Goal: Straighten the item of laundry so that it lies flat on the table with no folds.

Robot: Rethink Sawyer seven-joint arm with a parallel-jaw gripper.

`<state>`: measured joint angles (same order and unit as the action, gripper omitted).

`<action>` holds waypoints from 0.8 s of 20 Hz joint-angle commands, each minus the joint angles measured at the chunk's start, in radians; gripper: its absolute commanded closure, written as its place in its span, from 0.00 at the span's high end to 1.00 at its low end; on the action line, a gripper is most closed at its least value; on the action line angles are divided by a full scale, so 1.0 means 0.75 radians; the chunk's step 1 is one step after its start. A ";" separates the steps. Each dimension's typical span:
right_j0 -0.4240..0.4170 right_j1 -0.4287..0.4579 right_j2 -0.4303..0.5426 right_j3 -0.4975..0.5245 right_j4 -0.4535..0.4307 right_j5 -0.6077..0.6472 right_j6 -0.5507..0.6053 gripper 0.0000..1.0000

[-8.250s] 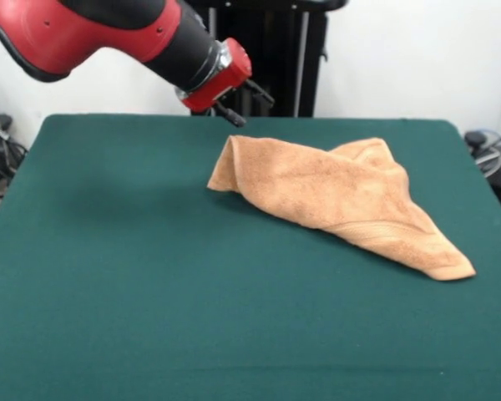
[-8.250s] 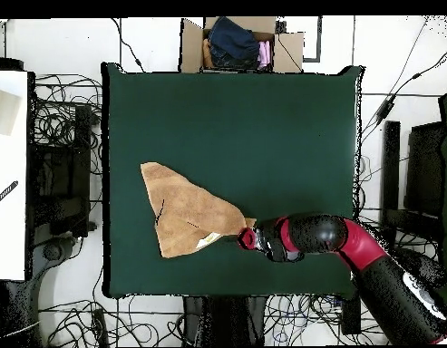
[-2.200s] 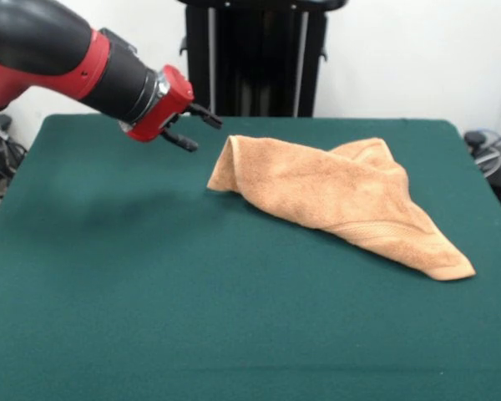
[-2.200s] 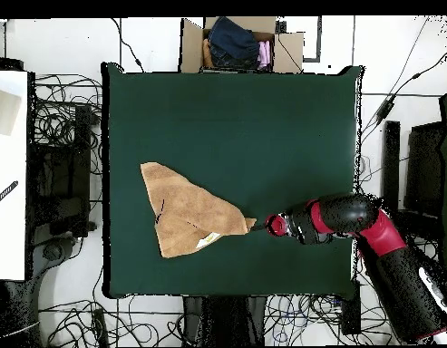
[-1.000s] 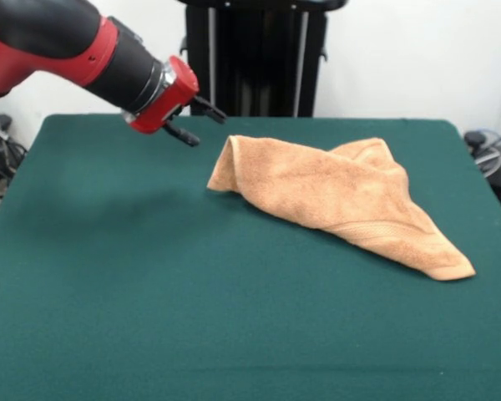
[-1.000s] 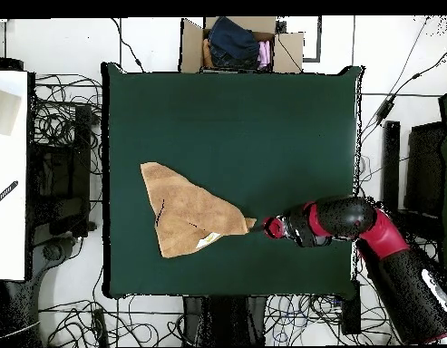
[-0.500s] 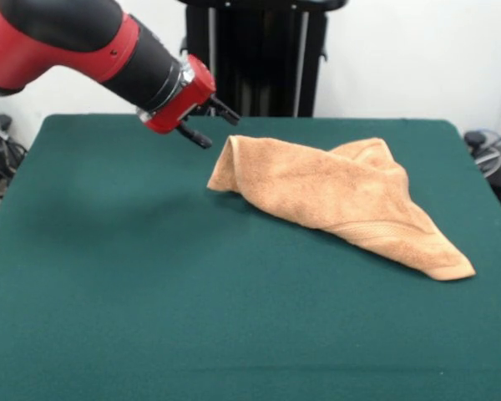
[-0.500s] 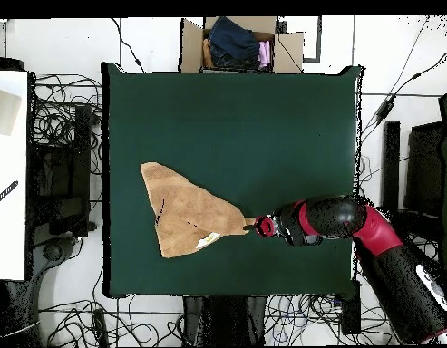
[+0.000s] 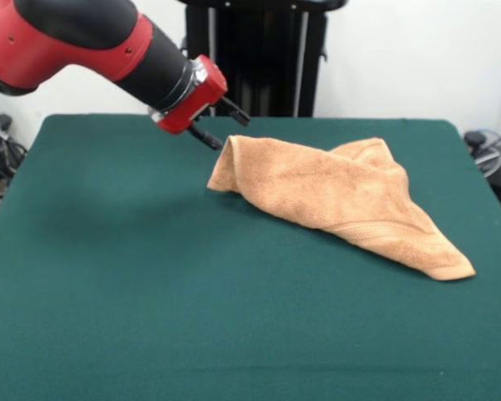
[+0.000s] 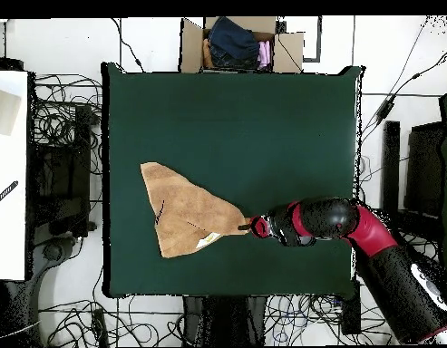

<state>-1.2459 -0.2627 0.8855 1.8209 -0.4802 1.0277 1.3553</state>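
Note:
The item of laundry (image 9: 342,196) is an orange-tan towel, folded over itself into a rumpled triangle on the green table (image 9: 108,267). From above, the towel (image 10: 186,213) lies toward the left of the table (image 10: 263,118), with a small white label (image 10: 208,240) at its lower edge. My gripper (image 9: 226,129) is open, its two black fingers spread either side of the towel's raised left corner, holding nothing. In the overhead view the gripper (image 10: 248,224) sits right at the towel's right-hand tip. Whether a finger touches the cloth is unclear.
A cardboard box (image 10: 236,43) holding clothes stands beyond the table's top edge in the overhead view. Cables lie on the floor all round the table. A white surface (image 10: 9,172) runs along the left edge.
The arm first drew back from the towel, leftward in the front view, then swung back toward it, bringing the open gripper from just left of the raised corner up to it. The towel has not moved.

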 commanded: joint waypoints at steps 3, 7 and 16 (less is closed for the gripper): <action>0.041 0.012 -0.049 0.027 -0.006 -0.129 0.008 1.00; 0.040 0.018 -0.057 0.039 -0.013 -0.151 0.013 1.00; 0.044 0.023 -0.071 0.071 -0.026 -0.205 0.031 1.00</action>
<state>-1.2459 -0.2596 0.8835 1.8465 -0.4802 0.9689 1.3553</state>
